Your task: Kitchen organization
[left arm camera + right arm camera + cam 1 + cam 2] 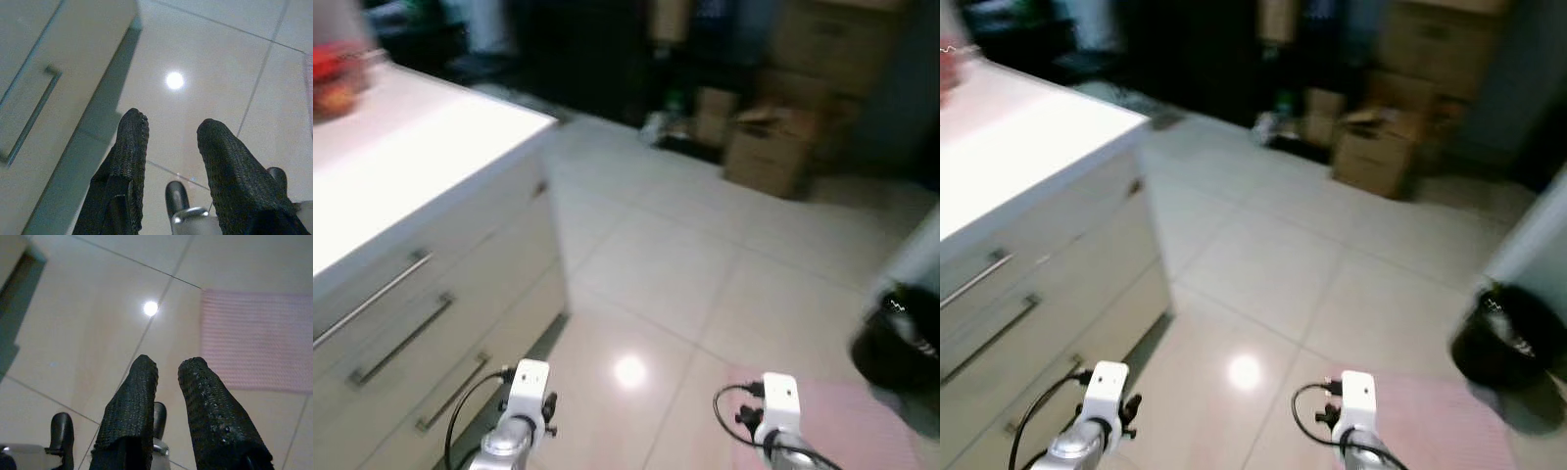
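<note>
A white kitchen counter (401, 147) with beige drawers and long metal handles (406, 338) stands on my left. A blurred red container (337, 78) sits at its far end. Both silver arms hang low in front of me, the left arm (524, 392) beside the drawers and the right arm (778, 406) over the floor. In the left wrist view my left gripper (173, 125) is open above the tiles with nothing between its fingers. In the right wrist view my right gripper (168, 364) holds nothing, and a narrow gap shows between its fingers.
Pale tiled floor (705, 264) stretches ahead. A pink mat (862, 421) lies at the lower right, with a black bin (1508, 338) beside it. Cardboard boxes (778, 147) and dark clutter line the far wall. The eye views are blurred.
</note>
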`<state>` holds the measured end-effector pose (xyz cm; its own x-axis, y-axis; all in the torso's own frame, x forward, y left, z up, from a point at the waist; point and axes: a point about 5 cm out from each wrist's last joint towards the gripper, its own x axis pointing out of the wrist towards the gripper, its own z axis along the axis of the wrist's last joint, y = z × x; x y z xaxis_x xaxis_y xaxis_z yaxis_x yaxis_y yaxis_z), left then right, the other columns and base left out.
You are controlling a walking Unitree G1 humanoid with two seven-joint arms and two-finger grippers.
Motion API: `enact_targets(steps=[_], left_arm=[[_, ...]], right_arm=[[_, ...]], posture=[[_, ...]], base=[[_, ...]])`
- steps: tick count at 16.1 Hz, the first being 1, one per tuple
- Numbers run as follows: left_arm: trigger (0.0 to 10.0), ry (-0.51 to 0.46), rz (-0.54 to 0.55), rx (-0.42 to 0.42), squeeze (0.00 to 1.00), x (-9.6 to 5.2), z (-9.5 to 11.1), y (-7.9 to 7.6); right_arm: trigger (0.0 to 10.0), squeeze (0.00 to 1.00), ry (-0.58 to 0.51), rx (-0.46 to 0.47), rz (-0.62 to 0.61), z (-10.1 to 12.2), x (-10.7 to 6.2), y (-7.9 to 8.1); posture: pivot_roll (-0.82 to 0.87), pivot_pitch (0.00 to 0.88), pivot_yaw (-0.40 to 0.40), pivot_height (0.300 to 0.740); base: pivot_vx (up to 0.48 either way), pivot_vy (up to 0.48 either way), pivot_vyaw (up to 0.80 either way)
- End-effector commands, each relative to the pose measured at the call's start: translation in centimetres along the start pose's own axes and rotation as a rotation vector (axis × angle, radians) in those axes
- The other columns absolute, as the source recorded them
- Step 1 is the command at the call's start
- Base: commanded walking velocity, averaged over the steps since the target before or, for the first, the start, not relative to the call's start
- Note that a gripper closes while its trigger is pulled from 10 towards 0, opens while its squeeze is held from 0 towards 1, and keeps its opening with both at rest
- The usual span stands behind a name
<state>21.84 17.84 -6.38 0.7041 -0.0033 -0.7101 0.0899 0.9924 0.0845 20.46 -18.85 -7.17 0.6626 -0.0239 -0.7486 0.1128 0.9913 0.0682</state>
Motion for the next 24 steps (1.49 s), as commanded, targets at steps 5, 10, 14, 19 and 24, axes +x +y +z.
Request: enact_targets(steps=[5, 10, 14, 19, 24], left_arm=[[10.0, 0.021, -0.004, 0.016, 0.00, -0.1, -0.6, 0.1], [10.0, 0.025, -0.004, 0.015, 0.00, -0.2, -0.7, 0.0], [10.0, 0.029, -0.001, 0.018, 0.00, -0.2, -0.8, 0.2], [10.0, 0.039, 0.004, 0.024, 0.00, -0.4, -1.3, 0.7], [10.0, 0.043, 0.005, 0.028, 0.00, -0.5, -1.5, 1.0]], right_arm=[[10.0, 0.00, 0.015, -0.019, 0.018, -0.4, -0.1, 0.3], [10.0, 0.00, 0.017, -0.018, 0.020, -0.4, -0.1, 0.3], [10.0, 0.00, 0.022, -0.014, 0.025, -0.6, -0.1, 0.4], [10.0, 0.00, 0.028, -0.005, 0.028, -0.9, -0.1, 0.7], [10.0, 0.00, 0.032, 0.004, 0.031, -1.1, -0.1, 0.9]], posture=[[0.12, 0.000, -0.004, 0.740], [0.11, 0.000, -0.004, 0.740], [0.12, 0.000, 0.001, 0.740], [0.12, 0.000, 0.008, 0.740], [0.12, 0.000, 0.017, 0.740]], base=[[0.000, 0.000, 0.80], [0.000, 0.000, 0.80], [0.000, 0.000, 0.80], [0.000, 0.000, 0.80], [0.000, 0.000, 0.80]])
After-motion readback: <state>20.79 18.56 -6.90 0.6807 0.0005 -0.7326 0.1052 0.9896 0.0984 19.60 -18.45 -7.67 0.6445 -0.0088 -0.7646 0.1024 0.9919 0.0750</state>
